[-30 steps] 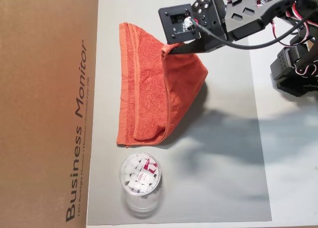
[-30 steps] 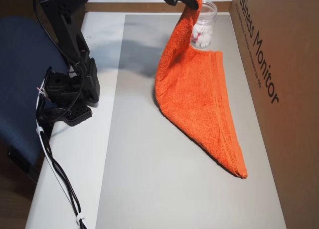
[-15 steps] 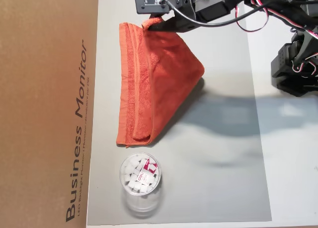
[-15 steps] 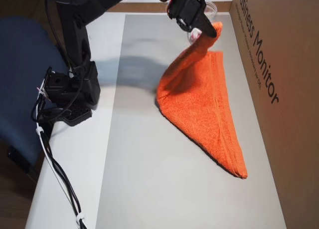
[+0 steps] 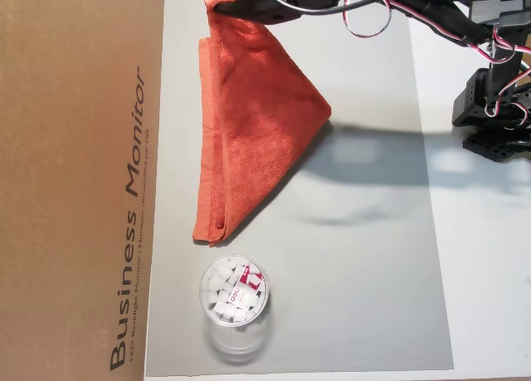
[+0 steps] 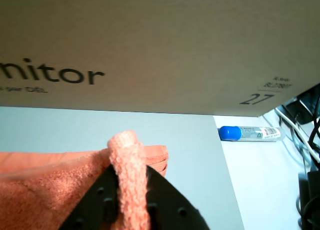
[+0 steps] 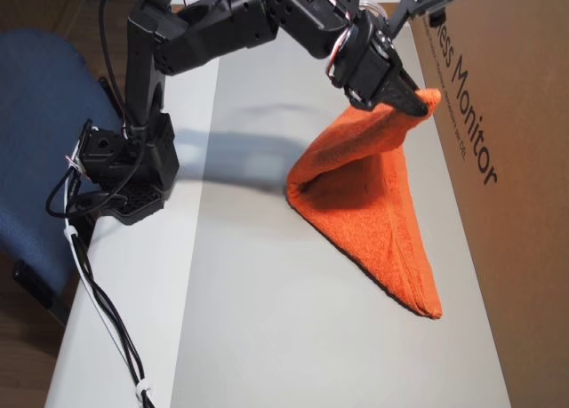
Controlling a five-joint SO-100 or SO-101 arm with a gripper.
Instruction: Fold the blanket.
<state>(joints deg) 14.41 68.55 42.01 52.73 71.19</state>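
The orange-red terry blanket (image 5: 253, 119) lies on the grey mat (image 5: 365, 256), pulled up into a triangle by one corner. It also shows in an overhead view (image 7: 373, 204) as a raised tent shape. My gripper (image 7: 418, 101) is shut on that lifted corner and holds it above the mat, close to the cardboard box. In an overhead view the gripper (image 5: 228, 3) is at the top edge. In the wrist view the black fingers (image 6: 162, 200) pinch a rolled fold of the blanket (image 6: 127, 175).
A tall brown cardboard box (image 5: 79, 182) printed "Business Monitor" stands along the mat's left side. A clear cup of white cubes (image 5: 235, 296) stands near the blanket's lower tip. The arm's base (image 5: 494, 107) is at the right. A blue-capped tube (image 6: 248, 133) lies beyond the mat.
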